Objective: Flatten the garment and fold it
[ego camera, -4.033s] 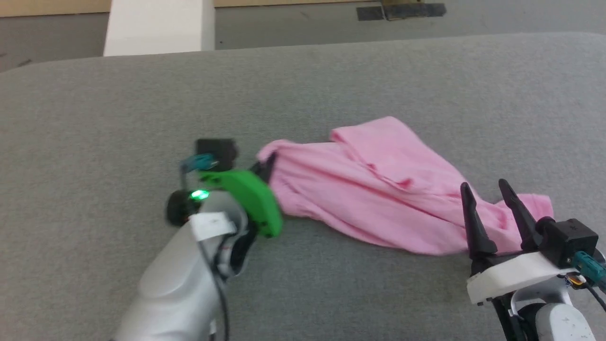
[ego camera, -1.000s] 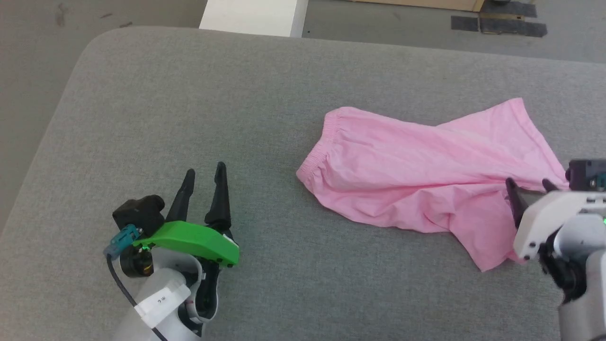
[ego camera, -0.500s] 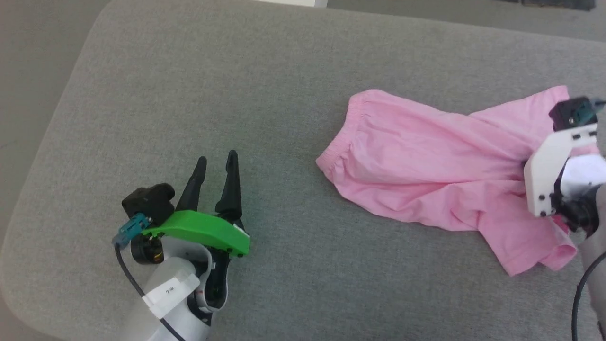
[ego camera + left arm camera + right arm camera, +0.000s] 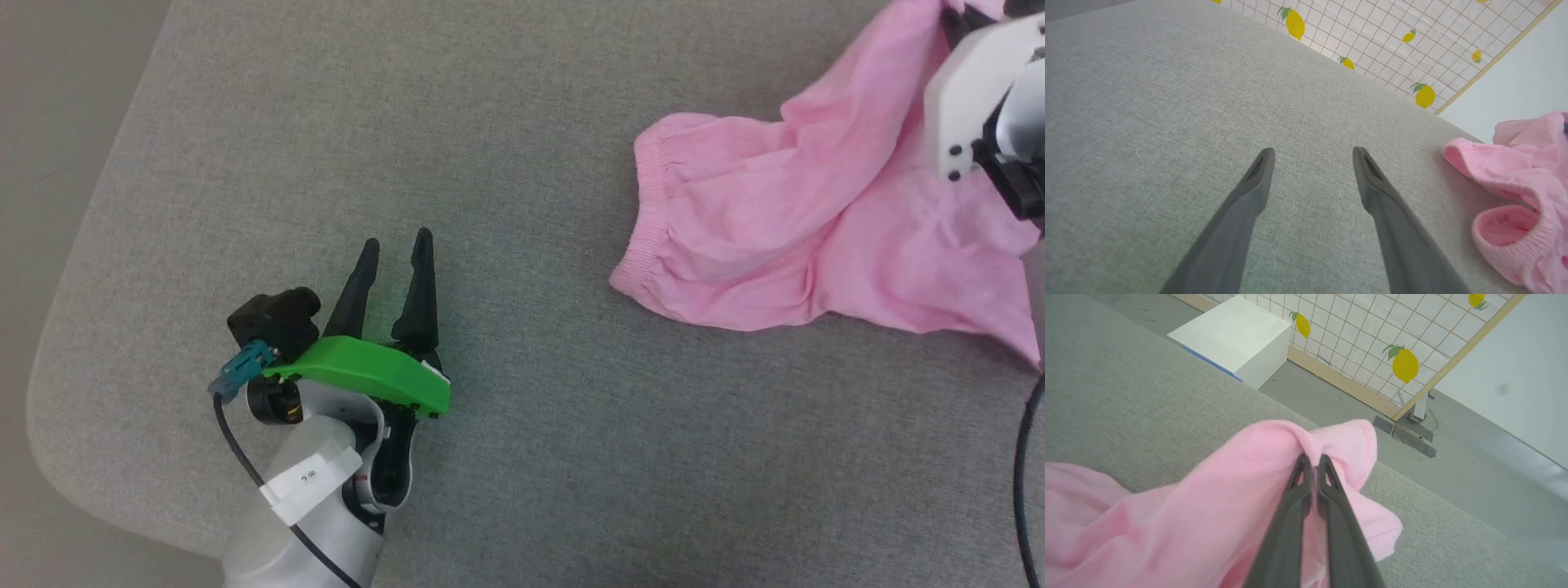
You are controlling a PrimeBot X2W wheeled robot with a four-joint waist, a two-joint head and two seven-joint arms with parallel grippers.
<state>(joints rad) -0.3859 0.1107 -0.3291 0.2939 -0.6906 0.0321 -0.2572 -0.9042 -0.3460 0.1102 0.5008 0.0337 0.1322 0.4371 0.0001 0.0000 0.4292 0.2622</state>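
Head view: left gripper point(image 4: 397, 238) at 7 o'clock, jaws spread, empty, crumpled pink garment point(image 4: 735, 220) at 2 o'clock on the tabletop point(image 4: 531, 122) — left wrist: its waistband point(image 4: 1466, 161) at 3 o'clock — right wrist: right gripper point(image 4: 1313, 457) pinched tight on the raised garment.

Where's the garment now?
Head view, upper right of the grey pad: the garment lies bunched there, one end pinched in the shut right hand, well clear of the open left hand.
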